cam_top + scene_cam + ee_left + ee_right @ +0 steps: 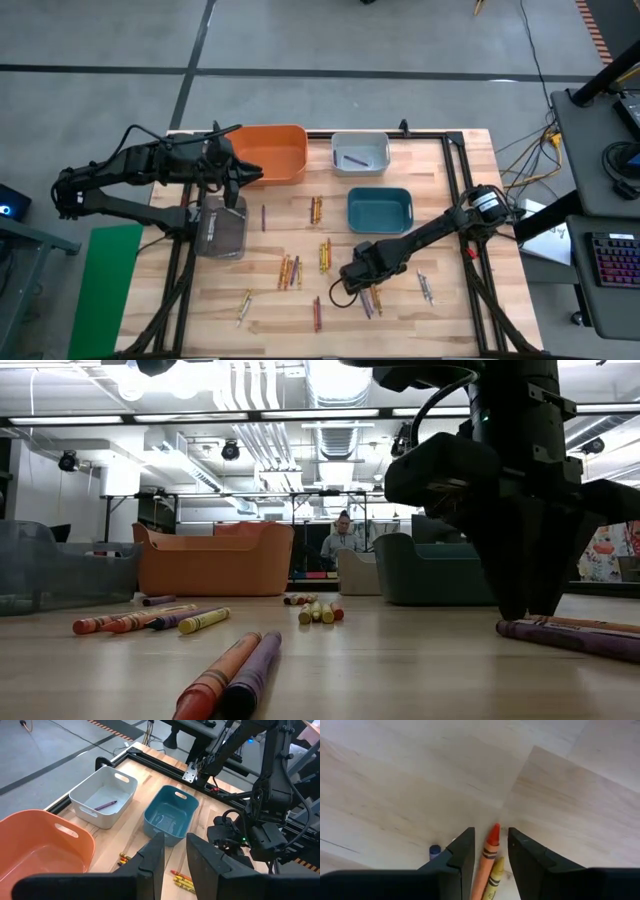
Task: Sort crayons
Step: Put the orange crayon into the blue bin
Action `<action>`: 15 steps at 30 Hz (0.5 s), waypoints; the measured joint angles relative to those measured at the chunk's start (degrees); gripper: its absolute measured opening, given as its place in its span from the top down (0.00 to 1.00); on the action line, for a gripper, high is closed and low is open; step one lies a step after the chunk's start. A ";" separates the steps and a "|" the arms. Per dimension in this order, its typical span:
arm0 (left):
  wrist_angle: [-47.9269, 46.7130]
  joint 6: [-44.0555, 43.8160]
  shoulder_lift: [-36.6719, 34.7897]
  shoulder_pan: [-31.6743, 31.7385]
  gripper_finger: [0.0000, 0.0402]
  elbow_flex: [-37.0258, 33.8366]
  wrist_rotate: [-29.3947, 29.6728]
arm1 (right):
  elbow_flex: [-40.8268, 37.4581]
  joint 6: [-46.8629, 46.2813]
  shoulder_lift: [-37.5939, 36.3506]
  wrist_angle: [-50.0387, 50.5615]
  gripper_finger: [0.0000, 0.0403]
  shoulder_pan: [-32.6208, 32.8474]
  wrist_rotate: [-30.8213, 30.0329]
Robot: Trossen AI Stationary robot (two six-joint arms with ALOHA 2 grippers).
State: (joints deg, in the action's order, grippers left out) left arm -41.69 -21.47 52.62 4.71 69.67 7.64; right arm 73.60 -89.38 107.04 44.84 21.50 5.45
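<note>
My right gripper (355,288) is low over the table's near middle, open. In the right wrist view its fingers (465,850) stand on either side of an orange crayon (490,847) and a yellow crayon (495,872), both lying on the wood. A purple crayon tip (435,851) lies just outside one finger. In the low view the gripper (528,595) reaches down beside purple and orange crayons (570,635). My left gripper (235,182) hovers open and empty between the orange bin (272,152) and the grey bin (222,230); its own wrist view (175,847) shows nothing between its fingers.
A white bin (360,151) at the far edge holds a purple crayon (106,805). A teal bin (379,210) stands near the middle. Loose crayons lie on the wood in groups (316,209), (325,254), (288,271), (245,305), (317,313), (425,287). A person (342,540) shows beyond the table.
</note>
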 joint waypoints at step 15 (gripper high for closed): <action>0.01 0.02 0.00 0.00 0.84 0.00 0.83 | -2.71 -2.14 -0.22 -3.96 0.84 0.02 -1.61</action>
State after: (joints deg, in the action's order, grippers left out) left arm -41.68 -21.46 52.62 4.71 69.67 8.48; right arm 70.89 -91.53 106.83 40.88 21.52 3.84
